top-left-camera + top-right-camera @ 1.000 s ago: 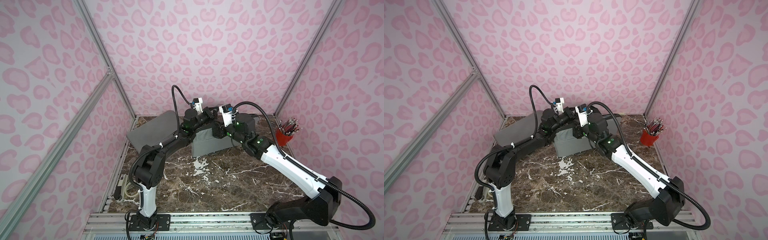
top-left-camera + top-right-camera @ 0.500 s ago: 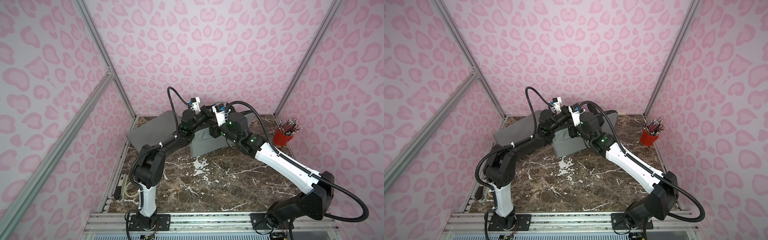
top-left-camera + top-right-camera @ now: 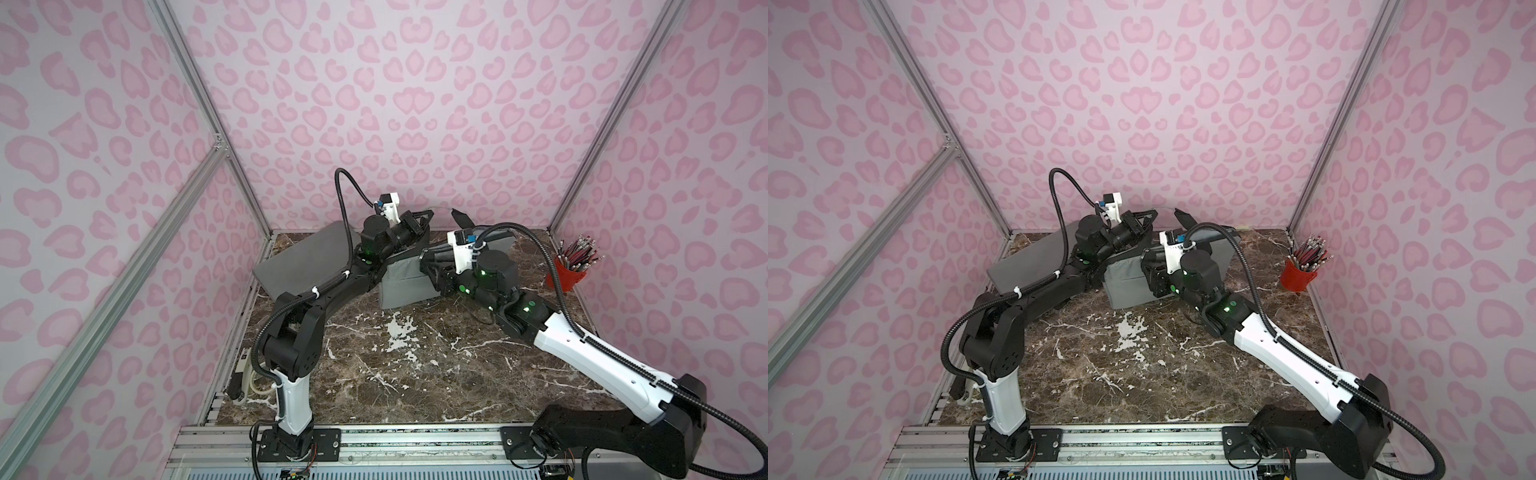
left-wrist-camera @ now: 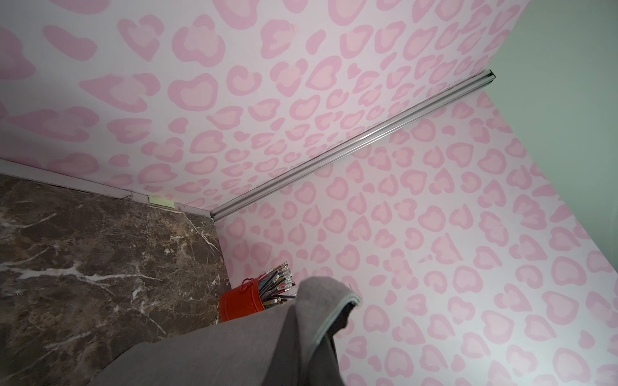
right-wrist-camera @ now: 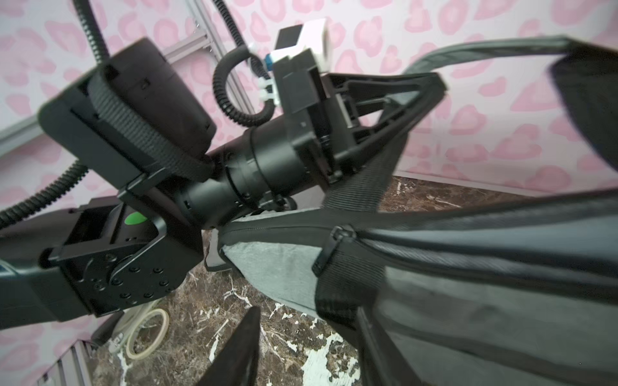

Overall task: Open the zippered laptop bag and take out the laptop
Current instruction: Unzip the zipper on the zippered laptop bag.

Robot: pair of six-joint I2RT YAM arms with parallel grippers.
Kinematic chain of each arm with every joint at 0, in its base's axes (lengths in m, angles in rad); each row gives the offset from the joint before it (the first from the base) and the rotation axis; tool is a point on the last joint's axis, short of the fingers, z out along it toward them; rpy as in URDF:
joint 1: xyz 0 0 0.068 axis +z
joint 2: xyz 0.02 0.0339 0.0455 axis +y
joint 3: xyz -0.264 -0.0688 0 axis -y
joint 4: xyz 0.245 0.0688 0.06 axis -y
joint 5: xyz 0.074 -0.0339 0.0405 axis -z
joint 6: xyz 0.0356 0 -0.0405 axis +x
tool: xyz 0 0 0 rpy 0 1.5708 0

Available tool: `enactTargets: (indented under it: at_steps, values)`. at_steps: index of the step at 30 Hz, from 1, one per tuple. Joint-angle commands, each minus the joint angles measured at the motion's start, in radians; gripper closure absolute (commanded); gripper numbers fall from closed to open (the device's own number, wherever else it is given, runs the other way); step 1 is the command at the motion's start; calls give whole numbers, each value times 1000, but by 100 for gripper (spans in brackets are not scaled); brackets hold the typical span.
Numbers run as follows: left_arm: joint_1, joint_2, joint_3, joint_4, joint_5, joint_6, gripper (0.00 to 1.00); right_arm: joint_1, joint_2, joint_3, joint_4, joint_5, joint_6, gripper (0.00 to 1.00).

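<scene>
Laptop bag (image 3: 405,284) is what we find standing on its long edge on the marble table (image 3: 415,374). It is grey with black trim, well apart from the red cup (image 3: 567,279) of pencils and on that cup's left side.

We see the left gripper (image 5: 434,83) above the bag's top edge, toward the end farther from the red cup. Its jaws are pressed together on the black strap (image 5: 361,180), which runs up from the bag's top to the fingertips. In the left wrist view a grey flap (image 4: 321,300) with a pale piped edge curls away from a dark gap, with the red cup just behind it. Whether the zip is fully undone we cannot tell.

The right gripper (image 3: 426,259) sits just beside the bag's upper front, below the left gripper. Its wrist crosses the part of the bag nearer the red cup. In the right wrist view one dark finger (image 5: 244,344) stands clear of the grey fabric with bare marble beside it, so we read the jaws as spread and holding nothing.

Farther from the red cup than the bag, a flat grey slab (image 3: 307,257) lies partly under the left arm. We cannot tell whether it is the laptop.
</scene>
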Motion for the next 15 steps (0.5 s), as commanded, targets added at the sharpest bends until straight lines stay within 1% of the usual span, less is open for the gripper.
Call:
enactTargets:
  at_steps: [1,4,7,9,12,15]
  values:
    - [-9,-24,7,-10,26,95,99,-24,-76,-44,-20,19,131,45]
    - [-13,-35,-6,-9,59,120,100,-112,-172,-97,-55,12,213,43]
    - [-18,-54,-14,-11,79,141,100,-263,-256,-156,-75,-52,281,40]
    - [-21,-66,-14,-21,86,151,100,-393,-288,-183,-86,-134,311,39]
    - [-23,-77,-14,-43,107,157,99,-554,-286,-175,-98,-268,283,38]
    - [-27,-86,-6,-85,135,174,99,-651,-225,-101,-167,-327,177,37]
